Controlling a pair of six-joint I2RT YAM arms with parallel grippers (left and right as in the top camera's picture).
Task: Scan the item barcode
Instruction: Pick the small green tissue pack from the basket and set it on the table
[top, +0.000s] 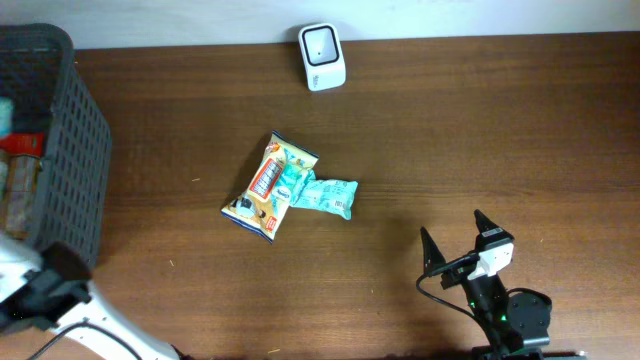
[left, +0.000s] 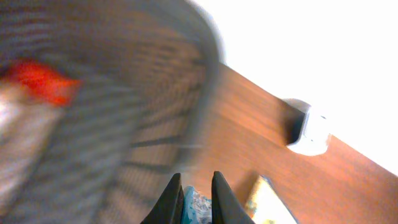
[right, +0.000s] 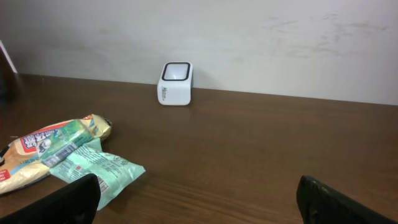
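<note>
Centrally on the worktop (top: 480, 120) a yellow snack packet (top: 268, 187) overlaps a teal packet (top: 325, 195), well apart from the far scanner (top: 322, 43); right jaws stand wide, left jaws narrow and holding a small teal item by the basket (top: 70, 150).

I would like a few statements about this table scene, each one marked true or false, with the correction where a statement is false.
1. The yellow packet and the teal packet touch each other. True.
2. Both packets lie in the basket. False: they lie on the table, outside the basket.
3. The right gripper is open and holds nothing. True.
4. The white scanner lies between the two packets. False: it stands apart from them, at the far edge of the table.
</note>
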